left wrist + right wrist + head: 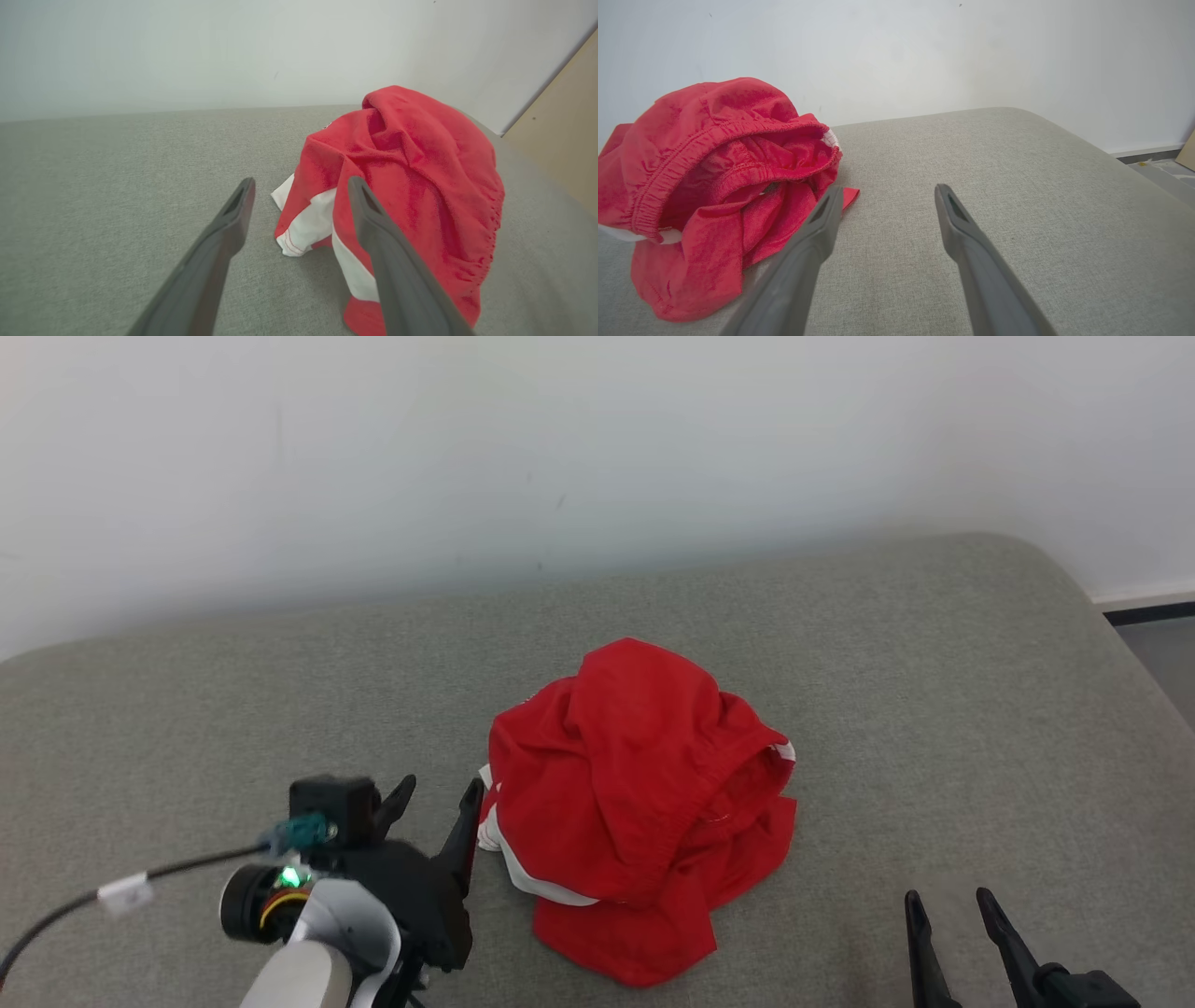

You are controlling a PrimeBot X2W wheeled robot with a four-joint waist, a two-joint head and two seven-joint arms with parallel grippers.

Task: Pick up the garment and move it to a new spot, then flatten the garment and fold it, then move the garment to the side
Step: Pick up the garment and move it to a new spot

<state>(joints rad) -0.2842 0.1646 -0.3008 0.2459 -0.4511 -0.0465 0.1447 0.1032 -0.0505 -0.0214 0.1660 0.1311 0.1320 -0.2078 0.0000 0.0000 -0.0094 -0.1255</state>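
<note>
Red shorts (635, 803) sit heaped mid-way across the grey cushion (934, 663), elastic waistband gaping toward my right, the heap running roughly far to near. My left pincer (441, 786), spread and empty, is just beside the white hem; the right pincer (948, 896), also spread, sits apart. Nipping only that hem could drag the heap.

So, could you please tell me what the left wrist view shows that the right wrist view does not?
Left wrist: white trim on the garment, the open left gripper pointing at it, and a tan panel. Right wrist: the elastic waistband, the open right gripper over bare cushion, and a strip of floor. Both: the crumpled red garment on the grey cushion before a white wall.
</note>
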